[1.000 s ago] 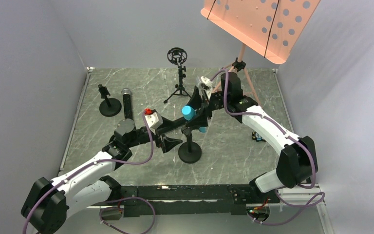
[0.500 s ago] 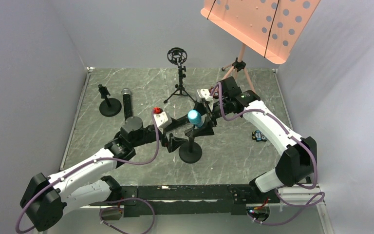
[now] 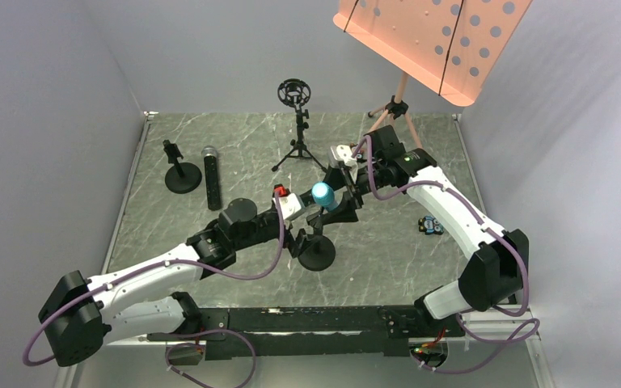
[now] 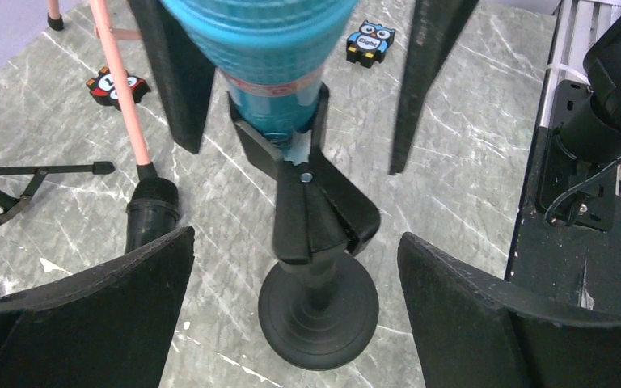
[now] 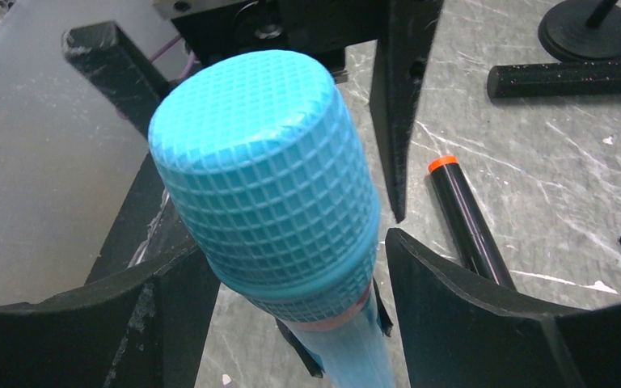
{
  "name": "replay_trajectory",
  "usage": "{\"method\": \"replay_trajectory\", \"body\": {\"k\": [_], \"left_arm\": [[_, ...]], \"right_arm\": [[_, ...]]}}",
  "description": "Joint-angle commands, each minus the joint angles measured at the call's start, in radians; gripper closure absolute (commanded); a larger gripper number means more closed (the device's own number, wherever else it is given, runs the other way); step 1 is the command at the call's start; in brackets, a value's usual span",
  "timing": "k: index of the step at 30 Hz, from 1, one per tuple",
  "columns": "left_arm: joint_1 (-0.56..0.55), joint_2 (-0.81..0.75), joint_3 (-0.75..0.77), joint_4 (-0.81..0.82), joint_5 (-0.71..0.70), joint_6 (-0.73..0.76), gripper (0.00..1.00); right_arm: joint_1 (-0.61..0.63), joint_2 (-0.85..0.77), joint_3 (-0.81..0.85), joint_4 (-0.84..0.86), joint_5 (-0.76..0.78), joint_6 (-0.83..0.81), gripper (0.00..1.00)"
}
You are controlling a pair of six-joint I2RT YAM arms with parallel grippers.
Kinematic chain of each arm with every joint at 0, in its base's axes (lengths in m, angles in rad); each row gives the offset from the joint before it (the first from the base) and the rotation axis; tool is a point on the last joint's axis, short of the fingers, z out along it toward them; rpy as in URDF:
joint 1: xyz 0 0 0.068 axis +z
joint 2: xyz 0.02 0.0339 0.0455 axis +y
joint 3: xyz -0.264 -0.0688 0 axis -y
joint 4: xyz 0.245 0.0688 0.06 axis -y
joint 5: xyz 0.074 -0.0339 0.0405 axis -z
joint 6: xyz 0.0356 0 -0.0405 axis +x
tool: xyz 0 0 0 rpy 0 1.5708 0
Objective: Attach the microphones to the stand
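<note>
Grey marbled counter (image 3: 234, 145) between pale walls, pink music stand (image 3: 433, 40) at 1 o'clock. Cyan-blue microphone (image 5: 263, 186) upright at centre, handle set in the forked clip (image 4: 311, 206) of the round-base stand (image 3: 317, 253). Right claw (image 5: 295, 249) bracketing the mesh head, close on both sides; pinching or merely flanking, cannot tell. Left claw (image 4: 295, 238) released, spread wide either side of the stem, touching nothing. Black microphone with orange end (image 5: 462, 212) flat on the counter at 3 o'clock of the cyan head in the right wrist view. Black microphone with silver mesh head (image 3: 211, 179) lying at 10 o'clock of the stand, well apart.

Likely hazards: seating perhaps shallow, so a sideways or tilted retreat by the right claw liable to drag the head, pop the handle from the fork or topple the unbraced stand. Left claw, closing carelessly, liable to knock the stem or roll the orange-ended microphone.
</note>
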Motion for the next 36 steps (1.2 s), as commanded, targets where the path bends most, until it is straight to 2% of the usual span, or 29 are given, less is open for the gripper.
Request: {"method": "replay_trajectory", "body": {"k": [1, 6, 11, 21, 25, 27, 36], "left_arm": [[-0.049, 0.004, 0.029, 0.05, -0.072, 0.002, 0.01], [-0.079, 0.006, 0.025, 0.055, -0.171, -0.024, 0.02], [-0.093, 0.016, 0.039, 0.05, -0.206, -0.032, 0.05], [-0.119, 0.058, 0.075, 0.027, -0.231, -0.04, 0.27], [-0.121, 0.066, 0.085, 0.015, -0.262, -0.041, 0.43], [-0.122, 0.069, 0.089, 0.006, -0.263, -0.041, 0.54], [-0.122, 0.073, 0.077, 0.03, -0.253, -0.09, 0.7]], "right_arm": [[-0.009, -0.048, 0.023, 0.053, -0.031, 0.026, 0.25], [-0.004, -0.051, 0.022, 0.053, -0.038, 0.029, 0.27], [-0.003, -0.049, 0.035, 0.05, -0.021, 0.037, 0.3], [-0.003, -0.086, -0.012, 0.186, 0.002, 0.157, 0.38], [0.0, -0.083, -0.031, 0.206, -0.003, 0.179, 0.46], [0.0, -0.089, -0.044, 0.22, -0.005, 0.19, 0.48], [0.001, -0.124, -0.107, 0.319, -0.017, 0.266, 0.57]]}}
